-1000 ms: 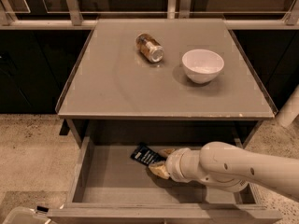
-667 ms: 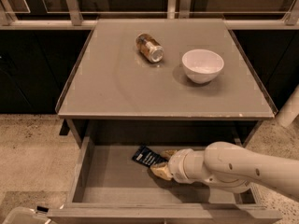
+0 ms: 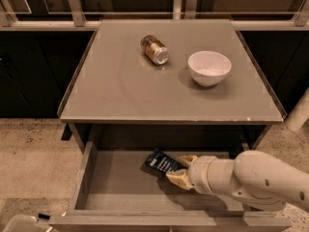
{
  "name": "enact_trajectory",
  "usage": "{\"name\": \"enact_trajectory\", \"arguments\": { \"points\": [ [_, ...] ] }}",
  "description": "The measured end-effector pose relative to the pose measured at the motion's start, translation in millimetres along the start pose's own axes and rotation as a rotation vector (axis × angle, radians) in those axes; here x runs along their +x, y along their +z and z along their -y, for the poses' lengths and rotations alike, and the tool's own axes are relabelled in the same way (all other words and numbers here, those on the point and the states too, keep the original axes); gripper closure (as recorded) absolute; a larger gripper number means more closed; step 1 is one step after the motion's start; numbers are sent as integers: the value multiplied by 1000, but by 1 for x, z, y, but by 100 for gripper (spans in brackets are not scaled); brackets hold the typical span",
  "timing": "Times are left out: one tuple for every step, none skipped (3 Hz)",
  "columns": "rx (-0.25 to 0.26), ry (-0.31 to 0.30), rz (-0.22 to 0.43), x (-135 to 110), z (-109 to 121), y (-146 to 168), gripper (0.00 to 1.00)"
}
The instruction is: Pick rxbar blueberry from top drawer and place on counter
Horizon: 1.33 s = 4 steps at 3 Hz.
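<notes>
The counter (image 3: pixel 120 91) lies above and beyond the gripper (image 3: pixel 177 170), now holding the bar. The top drawer (image 3: pixel 111 182) stands open around the gripper. A white bowl (image 3: pixel 209 67) and a tipped drink can (image 3: pixel 155 50) sit far beyond it. The rxbar blueberry (image 3: pixel 160 161) is tilted up off the drawer bottom at the gripper's tip. It is pinched. Lifting and placing remain.

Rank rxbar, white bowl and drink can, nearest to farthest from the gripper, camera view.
The gripper sits inside the top drawer.
1. rxbar blueberry, held by it in the drawer.
2. white bowl, right side of the counter.
3. drink can, farther back, left of bowl.
</notes>
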<state>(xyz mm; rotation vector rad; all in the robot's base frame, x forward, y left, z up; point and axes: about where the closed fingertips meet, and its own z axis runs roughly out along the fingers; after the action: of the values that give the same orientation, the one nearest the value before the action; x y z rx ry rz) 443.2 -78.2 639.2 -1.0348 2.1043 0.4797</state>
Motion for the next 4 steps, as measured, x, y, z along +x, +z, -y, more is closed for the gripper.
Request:
{"name": "enact_trajectory", "arguments": {
  "points": [
    [37,-29,15,-12,1,-25,100],
    [62,-70,29,-31,-2,-45,100],
    [99,-143,39,-61,-10,-65,100],
    [99,-143,39,-61,-11,-65,100]
  ]
}}
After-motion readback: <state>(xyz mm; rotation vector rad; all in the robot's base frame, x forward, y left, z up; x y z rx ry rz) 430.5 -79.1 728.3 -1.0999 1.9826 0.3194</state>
